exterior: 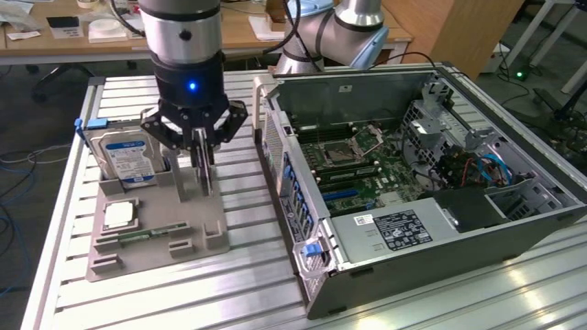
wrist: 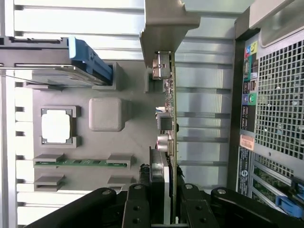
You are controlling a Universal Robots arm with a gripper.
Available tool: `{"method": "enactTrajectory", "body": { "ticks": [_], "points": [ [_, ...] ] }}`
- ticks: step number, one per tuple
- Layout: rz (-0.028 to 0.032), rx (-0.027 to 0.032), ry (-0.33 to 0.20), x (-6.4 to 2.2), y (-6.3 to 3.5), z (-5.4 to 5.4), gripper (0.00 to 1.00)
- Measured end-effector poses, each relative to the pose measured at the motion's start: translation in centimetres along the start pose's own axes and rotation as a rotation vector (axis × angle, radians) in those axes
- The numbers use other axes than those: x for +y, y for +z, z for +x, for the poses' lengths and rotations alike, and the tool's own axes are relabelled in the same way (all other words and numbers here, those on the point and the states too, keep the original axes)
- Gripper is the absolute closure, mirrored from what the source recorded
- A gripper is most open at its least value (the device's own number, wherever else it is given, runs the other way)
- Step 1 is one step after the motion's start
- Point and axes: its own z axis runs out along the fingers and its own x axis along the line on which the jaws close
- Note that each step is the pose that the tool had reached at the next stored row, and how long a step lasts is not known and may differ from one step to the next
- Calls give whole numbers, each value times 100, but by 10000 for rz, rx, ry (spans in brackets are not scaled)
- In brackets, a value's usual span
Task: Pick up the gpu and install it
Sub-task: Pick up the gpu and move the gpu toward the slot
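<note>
Now: jaws pinch the gpu at its holder

The jaws point straight down and are pressed onto both faces of the gpu (exterior: 206, 184) (wrist: 166, 124). It stands upright on edge directly beneath them, its lower edge at the grey holder (exterior: 156, 227) (wrist: 137, 142). A drive (exterior: 128, 155) and CPU (exterior: 119, 215) (wrist: 56, 128) sit in the holder beside the jaws. On their other side, an open case (exterior: 413, 227) stands on the table (exterior: 229, 295).
</note>
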Motion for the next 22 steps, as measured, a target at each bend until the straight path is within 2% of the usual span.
{"method": "enactTrajectory", "body": {
  "ticks": [22],
  "points": [
    [0, 0, 0, 15, -999, 7, 72]
  ]
}}
